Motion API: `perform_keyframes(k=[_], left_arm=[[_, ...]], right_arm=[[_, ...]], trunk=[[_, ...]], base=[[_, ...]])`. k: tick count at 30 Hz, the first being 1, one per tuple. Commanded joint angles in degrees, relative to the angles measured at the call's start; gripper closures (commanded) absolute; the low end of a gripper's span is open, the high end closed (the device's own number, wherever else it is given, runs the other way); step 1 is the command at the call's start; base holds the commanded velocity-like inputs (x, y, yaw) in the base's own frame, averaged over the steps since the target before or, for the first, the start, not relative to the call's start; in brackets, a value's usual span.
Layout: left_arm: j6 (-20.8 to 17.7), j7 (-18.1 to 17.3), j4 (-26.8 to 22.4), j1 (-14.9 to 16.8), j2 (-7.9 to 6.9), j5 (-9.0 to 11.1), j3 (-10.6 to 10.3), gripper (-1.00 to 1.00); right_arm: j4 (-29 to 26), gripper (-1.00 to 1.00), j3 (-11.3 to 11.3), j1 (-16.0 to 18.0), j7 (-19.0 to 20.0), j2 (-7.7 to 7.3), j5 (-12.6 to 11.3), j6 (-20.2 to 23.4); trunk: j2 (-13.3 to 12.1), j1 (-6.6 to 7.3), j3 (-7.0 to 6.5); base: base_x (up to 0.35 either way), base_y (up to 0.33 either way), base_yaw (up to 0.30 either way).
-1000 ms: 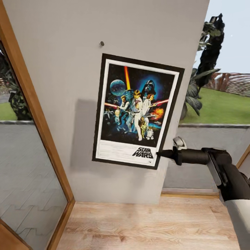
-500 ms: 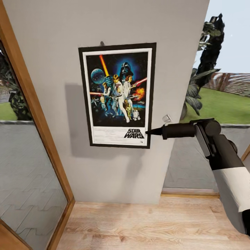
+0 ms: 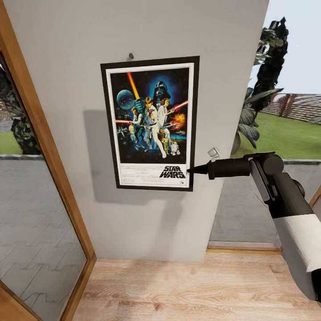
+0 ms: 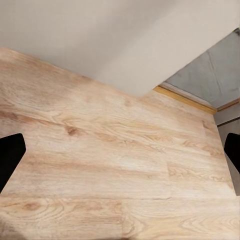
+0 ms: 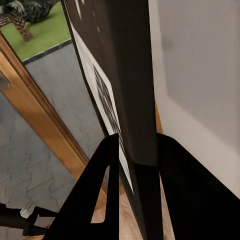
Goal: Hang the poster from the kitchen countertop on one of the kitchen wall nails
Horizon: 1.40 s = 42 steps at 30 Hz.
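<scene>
**Poster held just off the wall under the nail**

Since a second ago the poster (image 3: 151, 123) has gone up and toward my left, from a tilted hang low on the wall to an upright stand with its top edge just below the wall nail (image 3: 131, 56); over the last half second it has dropped only a touch, so the nail now shows clear above the frame. Whether the frame hangs on the nail I cannot tell. It is held a little out from the pale grey wall (image 3: 80, 89), its shadow falling to the left and beneath it.

My right end effector (image 3: 192, 170) is clamped on the poster's lower right corner, beside the STAR WARS logo. In the right wrist view the two dark fingers (image 5: 107, 190) close on either side of the black frame edge (image 5: 132, 85), with the printed face turned toward the wooden door frame (image 5: 35, 115) and the back toward the wall. My right arm (image 3: 276, 191) reaches in level from the right side.

My left end effector (image 4: 120, 160) has its fingers spread wide apart, holding nothing, over the light wood floor (image 4: 100, 165) near the foot of the wall.

A glass door with a wooden frame (image 3: 49, 151) stands at left; lawn and plants (image 3: 267, 80) show beyond the wall at right.
</scene>
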State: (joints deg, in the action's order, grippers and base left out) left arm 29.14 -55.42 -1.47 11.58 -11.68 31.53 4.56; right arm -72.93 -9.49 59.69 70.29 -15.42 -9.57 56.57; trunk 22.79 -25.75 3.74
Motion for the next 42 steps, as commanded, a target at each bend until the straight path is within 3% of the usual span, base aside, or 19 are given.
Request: perform_keyframes(k=[1, 11, 17, 20, 27, 37, 42], left_arm=[[0.2, -0.2, 0.1, 0.1, -0.01, -0.3, 0.4, -1.00], [0.2, -0.2, 0.1, 0.1, -0.01, -0.3, 0.4, -1.00], [0.2, -0.2, 0.1, 0.1, -0.01, -0.3, 0.4, -1.00], [0.2, -0.2, 0.1, 0.1, -0.01, -0.3, 0.4, -1.00], [0.2, -0.2, 0.1, 0.1, -0.01, -0.3, 0.4, -1.00], [0.2, -0.2, 0.1, 0.0, -0.01, -0.3, 0.4, -1.00], [0.2, -0.2, 0.1, 0.0, -0.01, -0.3, 0.4, -1.00]], right_arm=[[0.0, 1.00, -0.1, 0.1, 0.1, -0.05, -0.4, 0.5], [0.0, 1.00, -0.4, 1.2, 0.2, -0.12, -0.2, 0.6], [0.3, 1.00, -5.2, 2.9, 0.2, -0.99, -0.2, 0.6], [0.4, 1.00, -6.3, 3.4, 0.4, -1.83, -0.2, 0.6], [0.3, 1.00, -6.7, 3.7, 0.7, -2.64, -0.7, 0.6], [0.1, 1.00, -6.4, 3.6, 0.7, -2.60, -4.2, 0.4], [0.1, 1.00, -6.4, 3.6, 0.7, -2.59, -4.6, 0.4]], trunk=[[0.1, -0.04, 0.13], [0.1, -0.04, 0.13], [0.1, -0.04, 0.13], [0.1, -0.04, 0.13], [0.1, -0.04, 0.13], [0.1, -0.04, 0.13], [0.1, -0.04, 0.13]], base=[[0.000, 0.000, 0.000], [0.000, 0.000, 0.000], [0.000, 0.000, 0.000], [0.000, 0.000, 0.000], [0.000, 0.000, 0.000], [0.000, 0.000, 0.000], [0.000, 0.000, 0.000]])
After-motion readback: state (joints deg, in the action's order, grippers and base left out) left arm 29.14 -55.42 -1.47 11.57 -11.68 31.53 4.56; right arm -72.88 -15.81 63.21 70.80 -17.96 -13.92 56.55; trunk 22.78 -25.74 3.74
